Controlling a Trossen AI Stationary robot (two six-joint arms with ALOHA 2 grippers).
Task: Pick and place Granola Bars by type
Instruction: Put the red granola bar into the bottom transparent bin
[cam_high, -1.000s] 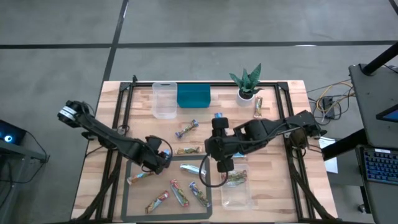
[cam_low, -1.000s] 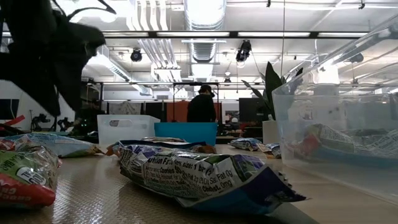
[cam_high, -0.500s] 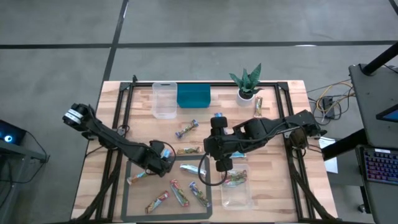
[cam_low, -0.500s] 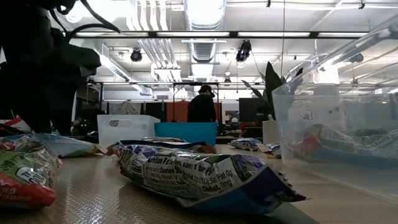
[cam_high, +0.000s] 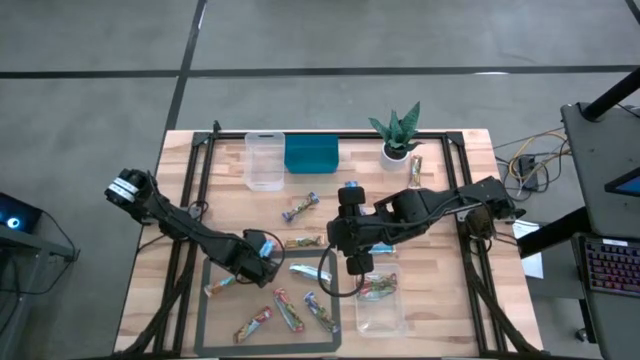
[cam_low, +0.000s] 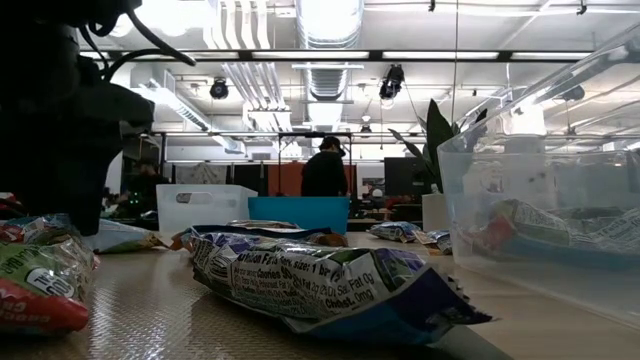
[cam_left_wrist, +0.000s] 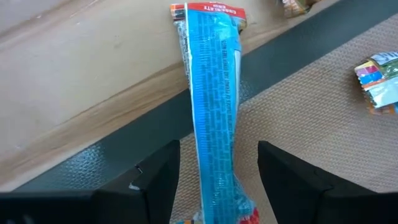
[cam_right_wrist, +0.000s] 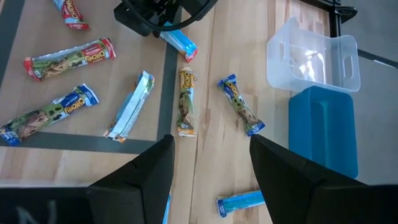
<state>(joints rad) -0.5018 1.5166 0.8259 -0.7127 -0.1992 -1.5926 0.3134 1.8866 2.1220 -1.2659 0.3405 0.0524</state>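
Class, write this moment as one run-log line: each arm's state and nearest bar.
left pincer: open, astride blue bar | right pincer: open, empty, above table | clear tub: holds bars

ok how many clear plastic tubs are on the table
2. One clear tub stands beside the teal bin; the second tub sits at the opposite edge, toward the right arm's side, with granola bars inside. None looks hidden.

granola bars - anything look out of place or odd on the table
One granola bar lies alone beside the potted plant, far from the other bars scattered on the mat. Otherwise nothing looks spilled or damaged. The left gripper straddles a blue bar lying across the mat's dark border.
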